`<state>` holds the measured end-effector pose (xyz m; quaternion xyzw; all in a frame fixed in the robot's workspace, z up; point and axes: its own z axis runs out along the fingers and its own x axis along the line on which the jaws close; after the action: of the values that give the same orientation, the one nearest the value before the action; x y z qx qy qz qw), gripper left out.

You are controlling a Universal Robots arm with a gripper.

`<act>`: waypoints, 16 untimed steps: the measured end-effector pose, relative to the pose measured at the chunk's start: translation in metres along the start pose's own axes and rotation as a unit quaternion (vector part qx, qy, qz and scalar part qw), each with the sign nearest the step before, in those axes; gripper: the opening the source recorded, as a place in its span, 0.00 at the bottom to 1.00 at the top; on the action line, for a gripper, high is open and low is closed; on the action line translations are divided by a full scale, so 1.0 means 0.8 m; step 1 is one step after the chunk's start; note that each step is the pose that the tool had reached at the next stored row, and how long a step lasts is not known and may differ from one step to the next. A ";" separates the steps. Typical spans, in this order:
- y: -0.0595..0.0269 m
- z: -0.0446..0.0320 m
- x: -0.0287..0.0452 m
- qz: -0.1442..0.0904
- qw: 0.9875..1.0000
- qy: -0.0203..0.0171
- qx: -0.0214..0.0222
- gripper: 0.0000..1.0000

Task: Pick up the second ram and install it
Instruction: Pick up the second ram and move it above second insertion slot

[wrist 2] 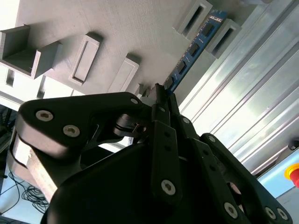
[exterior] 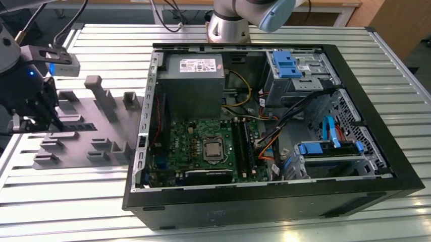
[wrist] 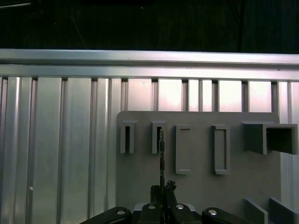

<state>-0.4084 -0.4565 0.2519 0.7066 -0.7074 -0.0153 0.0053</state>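
One thin blue circuit-board ram stick (wrist 2: 191, 49) is clamped by the black gripper (wrist 2: 161, 92) over the grey plastic tray (wrist 2: 140, 28), near two slotted blocks (wrist 2: 195, 17).

Second ram (wrist 2: 194, 46): thin blue stick, black chips in a row; on edge over the grey tray (wrist 2: 117, 28), one end between slotted blocks (wrist 2: 195, 17), the other clamped in the gripper (wrist 2: 161, 91).

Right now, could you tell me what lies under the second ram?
The grey tray lies under the second ram, its far end beside a slotted block. The gripper, shut on the near end, hides what is beneath there.
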 end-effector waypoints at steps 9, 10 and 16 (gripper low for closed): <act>0.000 -0.0080 -0.0001 0.000 1.000 0.000 0.000 0.14; 0.000 -0.0089 -0.0001 0.000 1.000 0.000 0.000 0.14; 0.000 -0.0142 -0.0002 0.000 1.000 0.000 0.000 0.14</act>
<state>-0.4084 -0.4565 0.2632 0.7066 -0.7075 -0.0153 0.0053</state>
